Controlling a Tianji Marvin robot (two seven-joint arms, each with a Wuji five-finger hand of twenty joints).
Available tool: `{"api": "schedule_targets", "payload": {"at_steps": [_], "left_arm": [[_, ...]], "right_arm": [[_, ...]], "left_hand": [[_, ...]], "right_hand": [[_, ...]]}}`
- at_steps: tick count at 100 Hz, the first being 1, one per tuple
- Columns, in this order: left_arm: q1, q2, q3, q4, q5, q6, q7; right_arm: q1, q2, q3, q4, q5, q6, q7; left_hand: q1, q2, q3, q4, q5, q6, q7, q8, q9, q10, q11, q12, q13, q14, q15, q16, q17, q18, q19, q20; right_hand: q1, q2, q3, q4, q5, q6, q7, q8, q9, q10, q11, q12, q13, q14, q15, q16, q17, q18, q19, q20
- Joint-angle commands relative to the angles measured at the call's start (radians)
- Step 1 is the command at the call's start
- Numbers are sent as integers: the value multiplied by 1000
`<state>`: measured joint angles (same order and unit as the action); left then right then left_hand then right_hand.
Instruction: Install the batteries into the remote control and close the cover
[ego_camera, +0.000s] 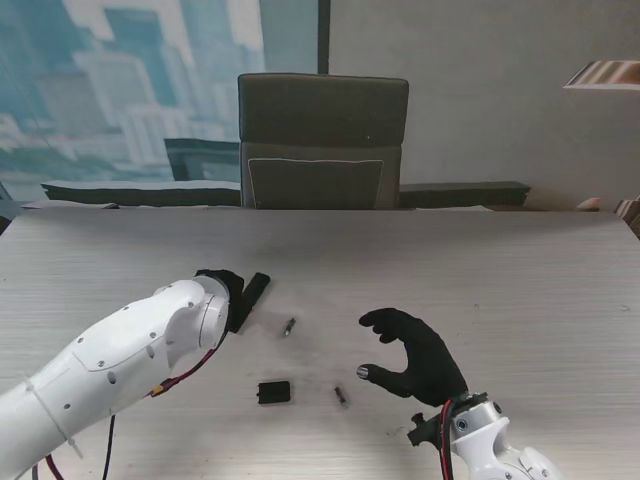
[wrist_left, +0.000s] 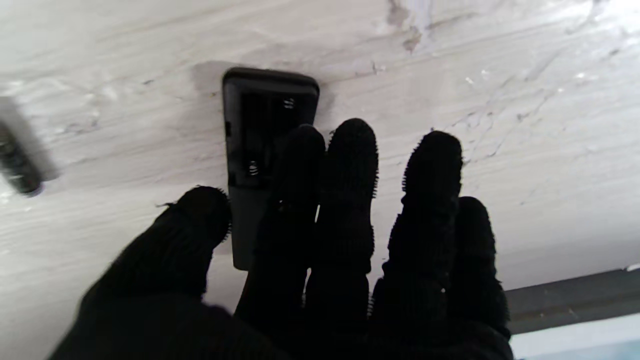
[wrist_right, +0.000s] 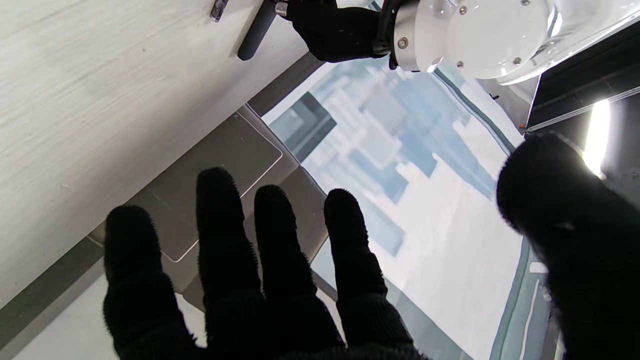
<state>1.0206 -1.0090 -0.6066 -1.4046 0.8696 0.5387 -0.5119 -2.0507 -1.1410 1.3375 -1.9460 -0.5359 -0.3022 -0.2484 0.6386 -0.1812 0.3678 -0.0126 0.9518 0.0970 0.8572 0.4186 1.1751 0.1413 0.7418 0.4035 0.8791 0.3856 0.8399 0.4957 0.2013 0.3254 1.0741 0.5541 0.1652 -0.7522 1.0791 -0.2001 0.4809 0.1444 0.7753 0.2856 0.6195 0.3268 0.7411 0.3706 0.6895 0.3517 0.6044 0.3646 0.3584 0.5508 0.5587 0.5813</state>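
Observation:
The black remote control lies on the table with its back up and its battery bay uncovered and empty. My left hand is partly open just above the remote's near end, fingers over it and thumb at its side. One battery lies just right of the remote, blurred in the left wrist view. A second battery and the black cover lie nearer to me. My right hand hovers open to the right of them, fingers spread and holding nothing.
A grey office chair stands behind the table's far edge. The pale wood-grain table top stretches wide to the right. Red and black cables hang under my left forearm.

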Motion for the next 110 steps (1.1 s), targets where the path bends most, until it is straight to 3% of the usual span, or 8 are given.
{"api": "schedule_targets", "payload": {"at_steps": [1,33,52,60,73,78,100,110], "left_arm": [[27,8,-9,-30,3,-13,-29],[233,-1,-299,-192,107,-156,-30],[294,-9,-419,-187,190,-387,84],[293,-7,-436,-152,243,-489,144],[265,1,-430,-73,290,-613,219],[252,3,-417,-46,308,-630,249],[185,16,-342,60,355,-699,330],[150,24,-295,111,398,-725,403]], "right_arm": [[-7,-4,-1,0,5,-6,12],[-7,-4,-3,2,6,-2,12],[-2,-3,-8,6,8,3,18],[0,-2,-10,8,8,6,20],[5,-2,-15,12,6,13,20],[7,-1,-17,15,4,17,21],[17,1,-26,19,2,35,30],[20,1,-29,20,1,42,33]], "left_hand": [[12,34,-43,14,17,21,-35,-17,-25,19,-33,-11,-28,35,-24,-14,-26,12,0,8],[-1,42,-99,42,-151,30,-163,-35,-193,36,-108,-6,-150,26,-113,-13,-92,6,-65,-25],[-51,9,-8,38,-222,13,-231,-41,-302,32,-176,-14,-227,-10,-200,-14,-111,16,-107,-52],[-78,-5,49,28,-280,14,-262,-49,-371,25,-203,-20,-272,-33,-237,-20,-126,18,-129,-63],[-51,-28,159,3,-442,-145,-356,-84,-570,19,-282,-48,-432,-97,-366,-63,-181,-1,-214,-109],[-28,-48,203,-1,-537,-207,-408,-108,-631,9,-292,-53,-468,-113,-385,-68,-190,-9,-225,-117],[20,-148,381,-27,-779,-281,-550,-200,-799,-32,-298,-59,-543,-162,-411,-76,-219,-40,-262,-142],[22,-206,477,-42,-793,-307,-762,-325,-855,-60,-269,-47,-546,-189,-395,-72,-215,-57,-249,-137]], "right_hand": [[11,11,-13,16,-25,-13,-3,-6,-10,-2,0,2,13,0,10,1,0,7,3,13],[13,14,-14,17,-24,-14,-3,-6,-10,-1,0,2,13,1,11,1,0,8,3,13],[14,16,-16,18,-24,-14,-3,-6,-10,-2,1,2,12,0,11,1,0,8,2,13],[15,16,-16,18,-25,-14,-3,-6,-11,-2,0,2,12,-1,11,1,0,8,2,13],[15,17,-18,18,-25,-13,-3,-6,-11,-3,1,2,13,1,11,1,0,8,2,13],[15,17,-18,18,-25,-14,-3,-6,-12,-1,0,2,11,0,10,1,0,8,2,14],[15,20,-18,18,-25,-14,-3,-6,-11,-1,1,2,10,0,10,1,0,8,2,14],[14,20,-19,18,-25,-14,-3,-6,-11,-1,1,2,10,1,10,1,0,8,2,14]]}}
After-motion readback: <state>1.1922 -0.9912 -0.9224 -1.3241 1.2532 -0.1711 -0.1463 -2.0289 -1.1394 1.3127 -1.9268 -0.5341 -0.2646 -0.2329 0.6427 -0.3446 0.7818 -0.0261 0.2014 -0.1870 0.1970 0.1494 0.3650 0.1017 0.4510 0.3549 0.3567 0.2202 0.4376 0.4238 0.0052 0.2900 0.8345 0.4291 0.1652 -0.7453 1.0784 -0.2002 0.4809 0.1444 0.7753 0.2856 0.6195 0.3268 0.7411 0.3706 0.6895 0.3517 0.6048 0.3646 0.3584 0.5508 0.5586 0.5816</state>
